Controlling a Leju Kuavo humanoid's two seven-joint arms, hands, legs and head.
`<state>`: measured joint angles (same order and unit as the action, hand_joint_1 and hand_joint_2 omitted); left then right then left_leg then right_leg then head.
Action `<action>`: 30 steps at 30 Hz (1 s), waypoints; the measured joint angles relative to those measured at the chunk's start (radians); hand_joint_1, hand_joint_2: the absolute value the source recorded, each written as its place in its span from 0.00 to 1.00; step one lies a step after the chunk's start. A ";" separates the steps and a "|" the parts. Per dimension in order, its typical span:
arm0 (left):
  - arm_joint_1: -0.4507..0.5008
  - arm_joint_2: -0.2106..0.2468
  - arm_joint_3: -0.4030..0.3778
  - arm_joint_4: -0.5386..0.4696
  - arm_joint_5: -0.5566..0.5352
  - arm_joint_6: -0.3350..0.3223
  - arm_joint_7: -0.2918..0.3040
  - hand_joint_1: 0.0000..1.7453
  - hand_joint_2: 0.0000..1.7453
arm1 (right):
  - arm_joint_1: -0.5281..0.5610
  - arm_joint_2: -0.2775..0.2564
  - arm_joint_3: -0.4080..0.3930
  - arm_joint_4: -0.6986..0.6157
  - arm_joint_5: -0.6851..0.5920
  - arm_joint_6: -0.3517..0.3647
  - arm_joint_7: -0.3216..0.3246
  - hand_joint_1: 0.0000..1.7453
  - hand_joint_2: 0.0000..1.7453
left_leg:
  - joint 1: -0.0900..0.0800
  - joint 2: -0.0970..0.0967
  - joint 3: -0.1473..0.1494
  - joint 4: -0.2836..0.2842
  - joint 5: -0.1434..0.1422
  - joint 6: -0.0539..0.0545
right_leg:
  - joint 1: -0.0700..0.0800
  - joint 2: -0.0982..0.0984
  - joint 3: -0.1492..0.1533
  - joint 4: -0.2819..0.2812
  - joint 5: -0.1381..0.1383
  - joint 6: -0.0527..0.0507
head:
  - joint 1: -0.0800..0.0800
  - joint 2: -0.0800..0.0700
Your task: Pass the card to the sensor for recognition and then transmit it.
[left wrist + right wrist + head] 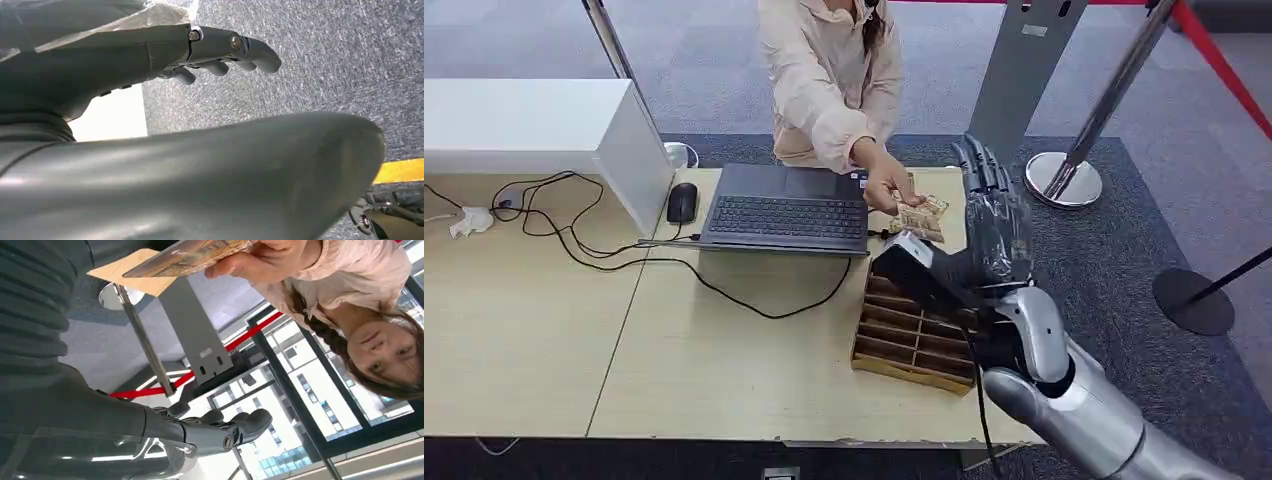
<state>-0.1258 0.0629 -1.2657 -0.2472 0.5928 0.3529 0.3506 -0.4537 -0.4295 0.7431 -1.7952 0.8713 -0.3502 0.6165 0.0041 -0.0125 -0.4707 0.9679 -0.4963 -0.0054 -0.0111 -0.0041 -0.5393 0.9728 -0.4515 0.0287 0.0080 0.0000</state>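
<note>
Right hand (994, 225) raised upright over the counter (724, 370), fingers straight, apart, pointing up; holding nothing. Same in right wrist view: fingers (240, 422) extended, nothing between them. Left hand (220, 50) hanging low over grey carpet, fingers loosely curved, apart, holding nothing.

Card (921, 215) pinched in the person's hand (886, 183), just beside the raised right hand, above the far end of the wooden sorting tray (909, 335). Card also seen edge-on and from below in right wrist view (190, 255), gripped by the person's fingers.

Progress, as judged: card with the person, not with the robot, so either handover to the person done or pickup not yet begun; cannot tell which from these frames. Sensor not identifiable for certain; dark boxy device (924, 270) at the base of the right hand possibly it. No sign of whether reading has happened.

Card look: thin, flat, rectangular, stiff enough to stay straight in a pinch. Printed face busy, tan and brown pattern with lighter patches; details too small to read.

Also on the counter: open laptop (786, 212), mouse (681, 202), black cable (724, 295).
</note>
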 joint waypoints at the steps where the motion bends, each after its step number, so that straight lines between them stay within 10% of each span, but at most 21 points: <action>1: 0.000 0.000 0.000 0.000 0.000 0.000 0.000 0.00 0.00 | -0.001 0.003 0.003 0.005 -0.002 0.000 -0.002 0.09 1.00 | 0.000 0.000 0.000 0.000 0.000 0.000 | 0.000 0.000 0.000 0.000 0.000 0.000 | 0.000 0.000; 5: -0.001 0.000 0.000 0.000 0.000 -0.002 0.000 0.00 0.00 | -0.008 0.014 0.014 0.027 -0.010 0.001 -0.004 0.22 1.00 | 0.000 0.000 0.000 0.000 0.000 0.000 | 0.000 0.000 0.000 0.000 0.000 0.000 | 0.000 0.000; 9: -0.001 0.000 0.000 0.000 0.000 -0.002 -0.001 0.00 0.00 | -0.014 0.019 0.026 0.041 -0.019 0.001 -0.006 0.99 1.00 | 0.000 0.000 0.000 0.000 0.000 0.000 | 0.000 0.000 0.000 0.000 0.000 0.000 | 0.000 0.000; 30: 0.000 0.000 0.000 0.000 -0.003 -0.003 -0.004 0.00 0.00 | -0.034 0.026 0.044 0.095 -0.062 0.013 -0.006 1.00 1.00 | 0.000 0.000 0.000 0.000 0.000 0.000 | 0.000 0.000 0.000 0.000 0.000 0.000 | 0.000 0.000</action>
<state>-0.1262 0.0629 -1.2657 -0.2472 0.5894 0.3502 0.3464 -0.4880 -0.4032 0.7874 -1.6998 0.8095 -0.3372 0.6107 0.0041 -0.0125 -0.4706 0.9679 -0.4963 -0.0054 -0.0111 -0.0041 -0.5393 0.9729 -0.4515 0.0287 0.0080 0.0000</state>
